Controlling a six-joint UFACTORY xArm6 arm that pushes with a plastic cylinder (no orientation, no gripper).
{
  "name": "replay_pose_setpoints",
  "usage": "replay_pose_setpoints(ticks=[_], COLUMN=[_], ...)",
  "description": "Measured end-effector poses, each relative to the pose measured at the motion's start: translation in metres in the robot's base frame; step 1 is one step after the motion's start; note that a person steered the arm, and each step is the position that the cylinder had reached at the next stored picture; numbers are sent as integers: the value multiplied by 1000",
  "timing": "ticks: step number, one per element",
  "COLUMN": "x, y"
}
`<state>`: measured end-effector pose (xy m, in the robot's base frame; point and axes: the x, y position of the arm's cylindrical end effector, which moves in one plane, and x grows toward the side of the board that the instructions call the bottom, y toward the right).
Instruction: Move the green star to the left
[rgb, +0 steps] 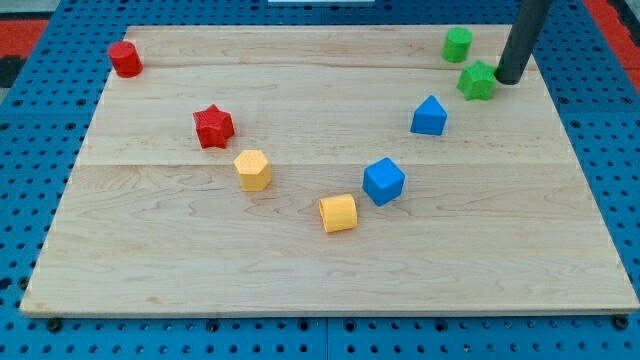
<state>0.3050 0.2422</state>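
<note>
The wooden counter (300, 280) lies on a blue pegboard (620, 180). The arm ends in a straight dark rod, so nothing is grasped. My tip (508, 80) stands near the view's top right corner. The green star (477, 81) lies just to the tip's left, touching it or nearly so. The other green block (458, 44) is up-left of the tip. The blue house-shaped block (429, 116) is down-left, near. Farther down-left are the blue cube (383, 181) and the yellow block (338, 213). Far left lie the yellow hexagon (253, 169), the red star (213, 126) and the red block (125, 59).
</note>
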Motion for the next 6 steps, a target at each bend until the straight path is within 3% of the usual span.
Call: replay_pose_setpoints(ticks=[5, 6], x=[0, 24], y=[-16, -14])
